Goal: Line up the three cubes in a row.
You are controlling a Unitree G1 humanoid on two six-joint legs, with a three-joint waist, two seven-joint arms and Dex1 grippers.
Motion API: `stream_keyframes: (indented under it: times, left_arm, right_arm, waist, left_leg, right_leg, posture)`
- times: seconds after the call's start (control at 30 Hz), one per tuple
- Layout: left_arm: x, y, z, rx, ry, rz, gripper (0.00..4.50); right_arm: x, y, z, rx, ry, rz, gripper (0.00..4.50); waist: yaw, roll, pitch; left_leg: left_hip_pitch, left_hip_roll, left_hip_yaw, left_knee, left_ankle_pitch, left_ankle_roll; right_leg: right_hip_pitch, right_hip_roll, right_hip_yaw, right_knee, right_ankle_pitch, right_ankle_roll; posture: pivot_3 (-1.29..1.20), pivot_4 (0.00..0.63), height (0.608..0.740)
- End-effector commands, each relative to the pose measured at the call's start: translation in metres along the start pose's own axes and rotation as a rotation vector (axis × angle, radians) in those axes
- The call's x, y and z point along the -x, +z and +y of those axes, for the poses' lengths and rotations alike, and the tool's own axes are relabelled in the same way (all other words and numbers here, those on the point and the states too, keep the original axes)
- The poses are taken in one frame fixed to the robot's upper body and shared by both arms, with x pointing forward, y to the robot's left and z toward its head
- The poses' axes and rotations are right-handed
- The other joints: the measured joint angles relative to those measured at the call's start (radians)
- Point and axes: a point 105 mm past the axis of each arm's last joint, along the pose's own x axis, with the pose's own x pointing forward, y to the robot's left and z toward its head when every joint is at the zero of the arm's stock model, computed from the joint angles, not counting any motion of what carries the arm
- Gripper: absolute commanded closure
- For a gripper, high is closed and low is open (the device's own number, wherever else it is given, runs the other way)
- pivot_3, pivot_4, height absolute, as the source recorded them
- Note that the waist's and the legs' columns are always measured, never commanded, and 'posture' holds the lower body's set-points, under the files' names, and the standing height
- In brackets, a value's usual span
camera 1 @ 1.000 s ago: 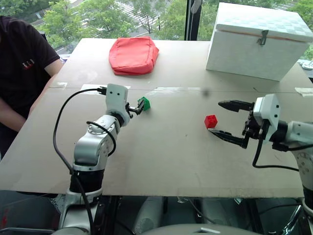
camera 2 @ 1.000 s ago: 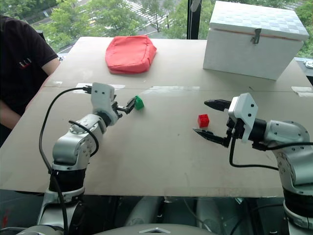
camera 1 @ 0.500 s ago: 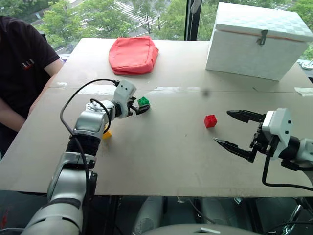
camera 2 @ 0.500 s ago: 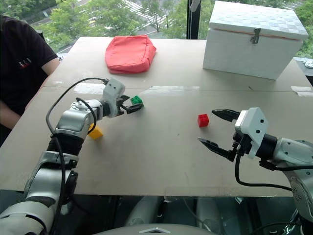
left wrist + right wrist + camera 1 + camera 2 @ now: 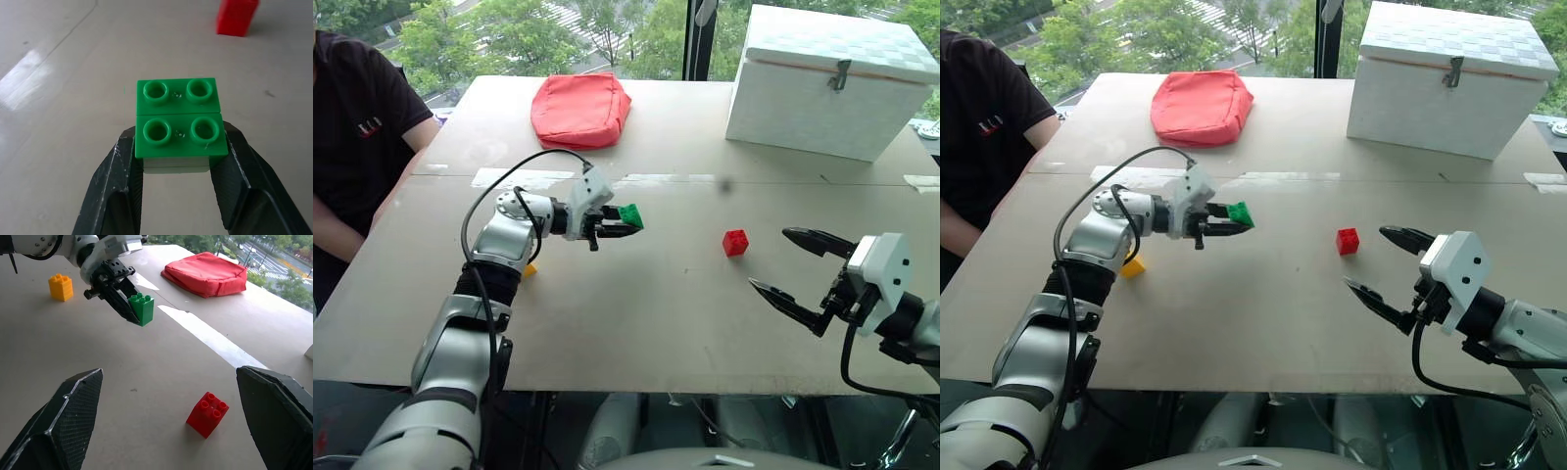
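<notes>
Green cube (image 5: pixel 178 120): glossy plastic, four round studs.

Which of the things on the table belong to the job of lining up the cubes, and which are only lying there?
Belong to the job:
- green cube, held off the table in the left gripper
- red cube, on the table
- yellow cube, on the table

Only lying there:
- red cushion
- white box

One cube (image 5: pixel 735 242) lies right of another (image 5: pixel 529 269).
</notes>
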Motion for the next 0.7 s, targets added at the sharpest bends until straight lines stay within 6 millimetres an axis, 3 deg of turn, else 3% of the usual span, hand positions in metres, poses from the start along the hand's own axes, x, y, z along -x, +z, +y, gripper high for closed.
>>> stream_keyframes:
  times: [0.03,0.13,0.3,0.7]
  left_arm:
    - [-0.023,0.013,-0.016,-0.078,-0.096,-0.016,3.20]
    - [-0.039,0.009,-0.019,-0.095,-0.107,0.016,3.20]
    - [-0.046,0.002,-0.027,-0.124,-0.159,0.058,3.20]
    - [-0.062,0.004,-0.016,-0.133,-0.125,0.064,3.20]
  right_arm:
    - [0.006,0.006,-0.005,0.029,-0.026,-0.019,0.00]
    - [0.009,0.000,-0.001,0.037,-0.016,0.013,0.00]
    - [0.014,-0.002,0.002,0.013,-0.030,0.018,0.00]
    - [0.025,-0.012,0.007,-0.032,-0.028,0.061,0.00]
  waist:
    - [0.001,0.000,0.000]
    - [-0.001,0.000,0.000]
    - [-0.010,0.000,0.000]
    - [0.000,0.000,0.000]
  left_leg:
    - [0.000,0.000,0.000,0.001,0.000,0.000]
    - [0.000,0.000,0.000,0.002,0.000,0.000]
    - [0.000,0.001,0.000,0.002,0.000,0.000]
    - [-0.001,0.001,0.000,0.003,0.000,0.000]
  right_leg:
    - [0.000,0.000,0.000,0.000,0.000,0.000]
    - [0.001,0.000,-0.001,0.000,0.000,0.001]
    - [0.000,0.002,0.000,0.001,0.000,0.000]
    - [0.001,0.002,-0.001,0.001,-0.002,0.003]
  posture:
    - [0.00,0.150,0.740]
    - [0.00,0.150,0.740]
    - [0.00,0.150,0.740]
    - [0.00,0.150,0.740]
